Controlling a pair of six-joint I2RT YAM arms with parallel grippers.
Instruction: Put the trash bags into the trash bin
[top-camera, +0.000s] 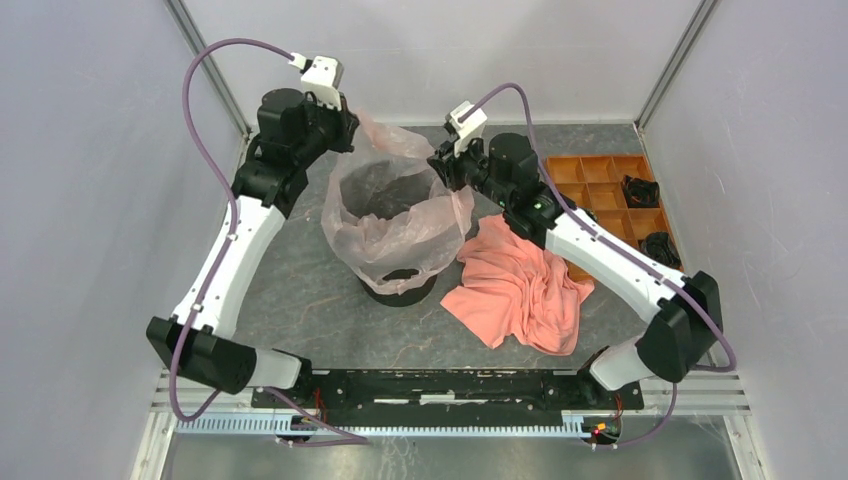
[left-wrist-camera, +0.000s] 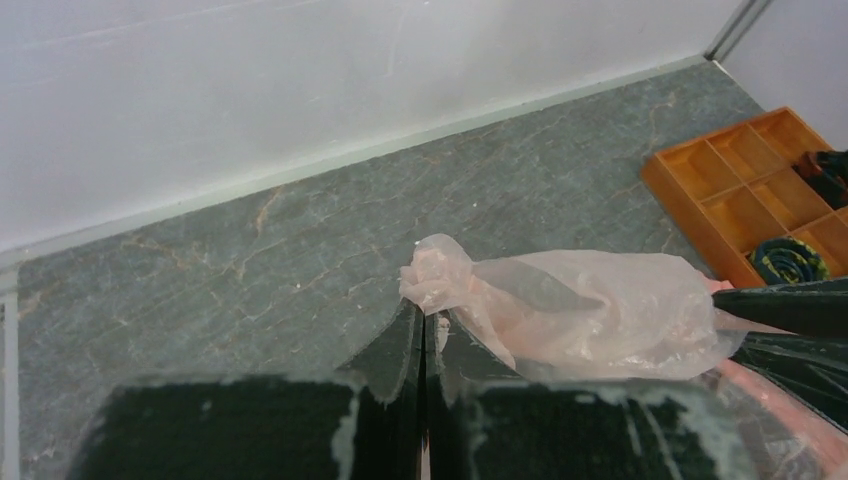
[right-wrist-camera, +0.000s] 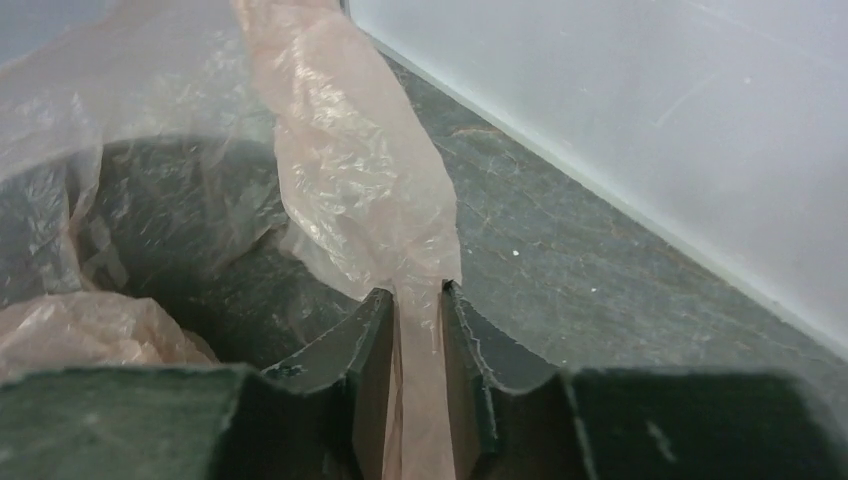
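Observation:
The pale pink translucent trash bag (top-camera: 392, 210) is stretched open over the black round trash bin (top-camera: 400, 283), with only the bin's base showing below it. My left gripper (top-camera: 348, 118) is shut on the bag's far-left edge, bunched at its tips (left-wrist-camera: 432, 280). My right gripper (top-camera: 442, 165) is closing on the bag's right edge, and a strip of the bag (right-wrist-camera: 420, 380) runs between its fingers (right-wrist-camera: 372, 340). The bag's film (left-wrist-camera: 600, 310) spreads to the right of my left fingers (left-wrist-camera: 400, 345). The bin's dark inside (right-wrist-camera: 180, 220) shows through the bag.
A coral-orange cloth (top-camera: 520, 285) lies crumpled to the right of the bin. A flat orange compartment tray (top-camera: 600, 185) with black items stands at the back right, also in the left wrist view (left-wrist-camera: 750, 180). White walls enclose the table closely.

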